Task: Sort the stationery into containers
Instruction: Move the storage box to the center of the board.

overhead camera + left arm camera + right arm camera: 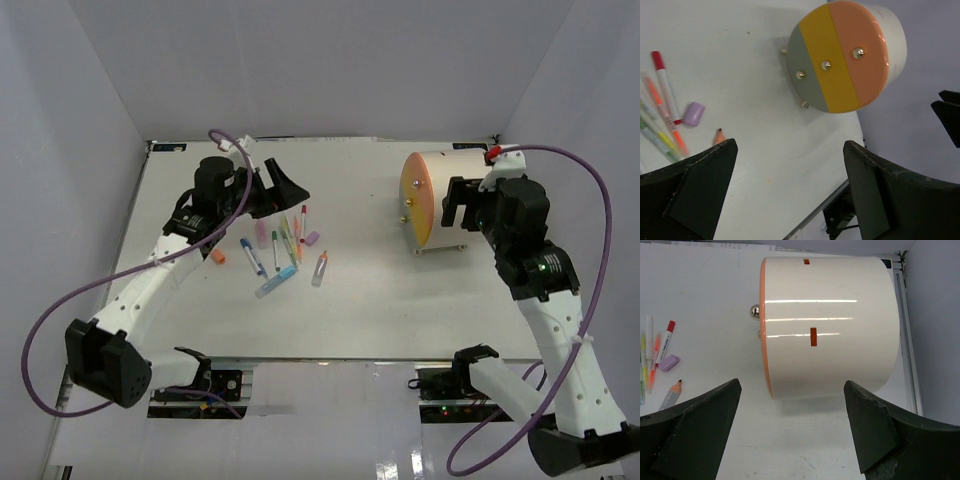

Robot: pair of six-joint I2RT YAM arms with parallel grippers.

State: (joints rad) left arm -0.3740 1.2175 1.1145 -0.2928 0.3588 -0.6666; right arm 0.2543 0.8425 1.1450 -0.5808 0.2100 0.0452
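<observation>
— Checking the left gripper (286, 192): spread wide, empty, poised just beyond the stationery (283, 245).
— Lying which way?
— Mostly far-to-near on the table (380, 310), slightly fanned, just on its near side. Probably best pinched across the narrow width.
— And the right gripper (453, 205)?
— Wide too, holding nothing, beside the drum (440, 170), well apart from the stationery.
</observation>
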